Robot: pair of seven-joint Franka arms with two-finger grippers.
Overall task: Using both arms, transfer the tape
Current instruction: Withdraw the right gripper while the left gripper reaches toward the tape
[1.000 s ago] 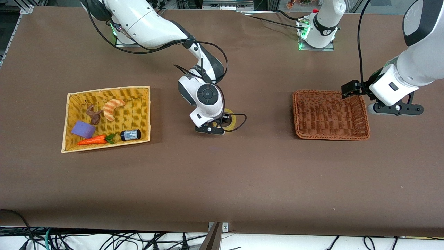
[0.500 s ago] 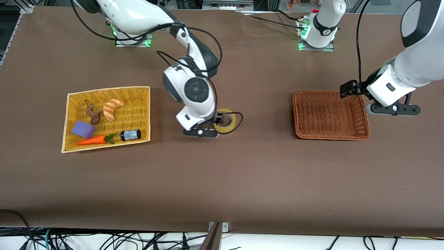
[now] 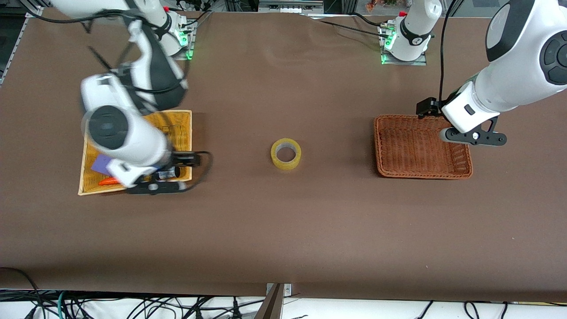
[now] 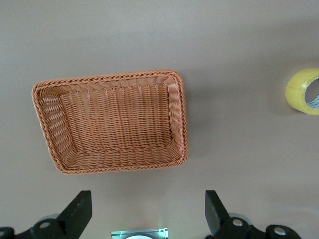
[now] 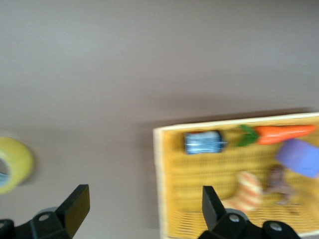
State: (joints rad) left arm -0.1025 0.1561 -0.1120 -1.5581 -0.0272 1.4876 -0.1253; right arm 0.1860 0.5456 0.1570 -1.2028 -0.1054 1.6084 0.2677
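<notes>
A yellow wicker basket [image 3: 179, 118] on the brown counter [image 3: 283, 230] holds a carrot toy [image 5: 284, 133], purple block [image 5: 299, 157], striped crescent [image 5: 247, 191] and black-capped cylinder [image 5: 203, 142]; an empty brown basket [image 3: 421, 148] lies well apart.

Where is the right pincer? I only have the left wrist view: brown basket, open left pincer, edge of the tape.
Observer: The right pincer hangs over the yellow basket, at the right arm's end of the table.
Operator: Holding anything?
Observer: No, it is open and empty.
Operator: And the tape?
Observer: The tape lies flat on the table between the yellow basket and the brown basket.
</notes>
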